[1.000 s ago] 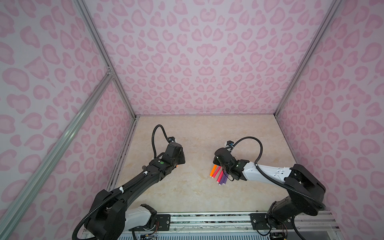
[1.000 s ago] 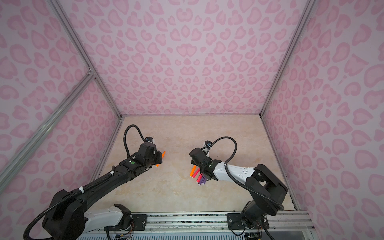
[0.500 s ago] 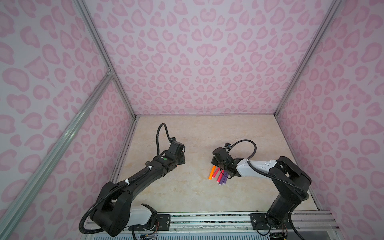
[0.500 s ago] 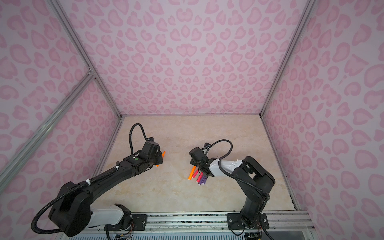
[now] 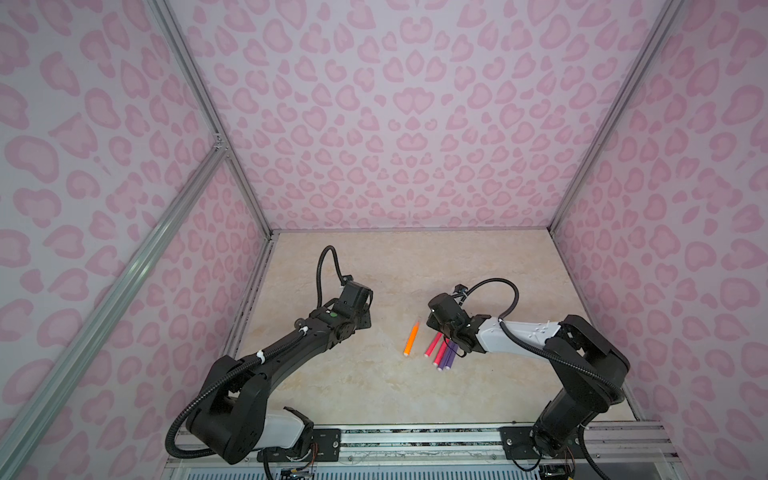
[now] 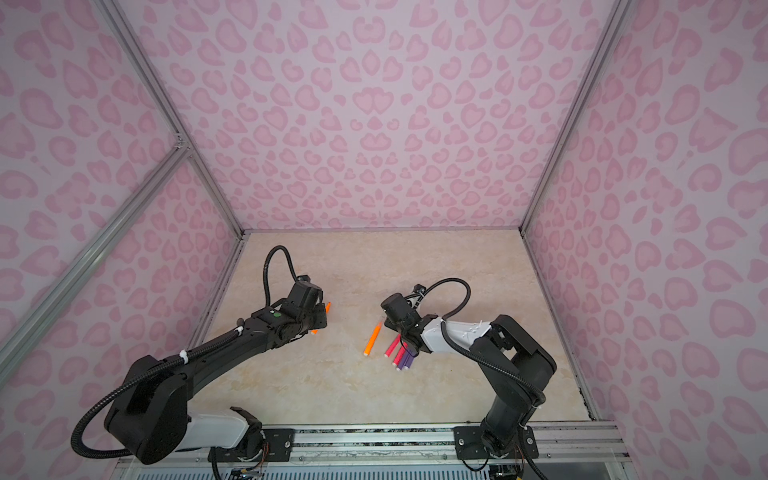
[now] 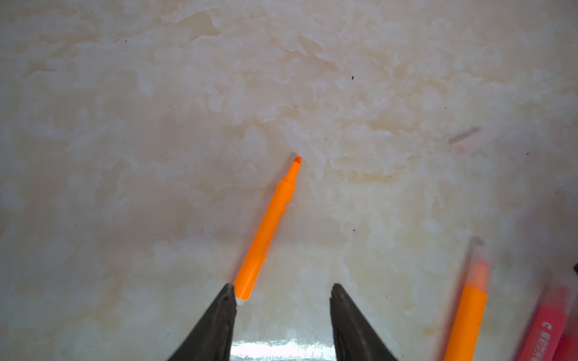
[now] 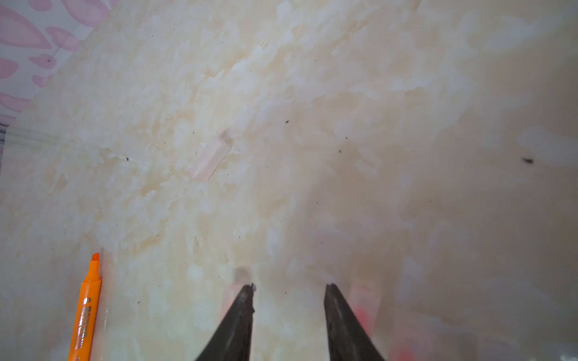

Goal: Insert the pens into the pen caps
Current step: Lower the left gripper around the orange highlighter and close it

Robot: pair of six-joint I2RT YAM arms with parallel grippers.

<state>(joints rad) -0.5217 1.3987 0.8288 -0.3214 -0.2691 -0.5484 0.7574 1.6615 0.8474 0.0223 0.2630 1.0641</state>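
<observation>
Between the two arms, an orange pen (image 5: 412, 338) lies alone on the worktop (image 5: 415, 257). Just beside it, pink pens (image 5: 433, 345) and two purple pens (image 5: 451, 356) lie bunched together, partly under the right arm's wrist. Broad bare worktop runs from this group to the back wall (image 5: 411, 124) and to both side walls. The front rail (image 5: 415, 432) is well apart too.

In a top view we see a second orange pen (image 6: 328, 306) peeking past the left arm. The left wrist view shows it whole (image 7: 269, 231), lying flat with its bare tip pointing away. Its whitish butt end shows next to one of the left fingers (image 7: 223, 309), which stand apart and clamp nothing.

The right wrist view shows the right fingers (image 8: 240, 309) apart as well, gripping nothing, with blurred pink shapes on either side of them. A pale cap (image 8: 212, 156) lies alone on the worktop ahead of them. We cannot make it out in the top views.

A second ago the right fingers were closed over the bundle, with the orange pen lying against the pink ones. Now they have parted, and the orange pen lies clear of the rest. The left arm has barely shifted.
</observation>
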